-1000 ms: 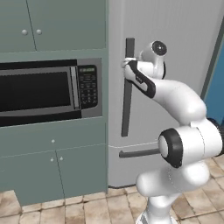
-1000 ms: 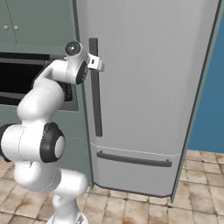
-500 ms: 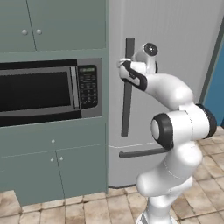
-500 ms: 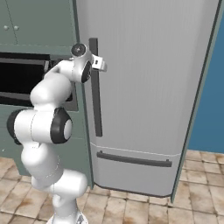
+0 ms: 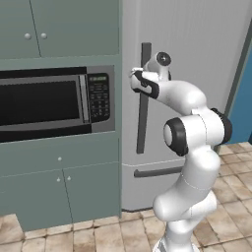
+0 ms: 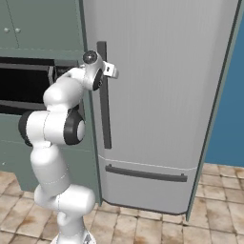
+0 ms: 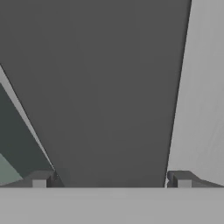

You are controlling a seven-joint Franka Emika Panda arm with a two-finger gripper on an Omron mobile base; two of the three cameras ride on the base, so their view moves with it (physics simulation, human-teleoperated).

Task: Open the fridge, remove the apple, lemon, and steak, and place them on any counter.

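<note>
**At the fridge door: pincer spread either side of the tall handle bar**

Against the back of the kitchen stands the fridge [image 5: 197, 59], light grey, its upper door shut flush and the lower drawer front closed beneath it. To its left, as the arm faces it, is the grey-green cabinet [image 5: 59, 162], which houses the microwave [image 5: 49, 101]; two plain cupboard doors sit above the microwave and two below. A blue wall [image 6: 228, 109] shows past the fridge's far edge. Floor is tan tile [image 6: 157, 224].

White arm [image 5: 194, 133] rises from the base, elbow folded, forearm reaching up and across to the upper part of the door.

Long vertical handle [image 6: 104, 105] of the upper door is a dark-grey bar near the door's cabinet-side edge. A shorter horizontal bar [image 6: 145, 173] runs across the drawer front.

Gripper [image 7: 111, 178] is at the upper stretch of the vertical handle, well above its midpoint. Hand view: the dark bar lies between the two fingertips [image 7: 41, 178], which stand wide apart, one at each edge of the bar. Pincer spread to its full width, not clamped. Contact between tips and bar cannot be judged.
</note>
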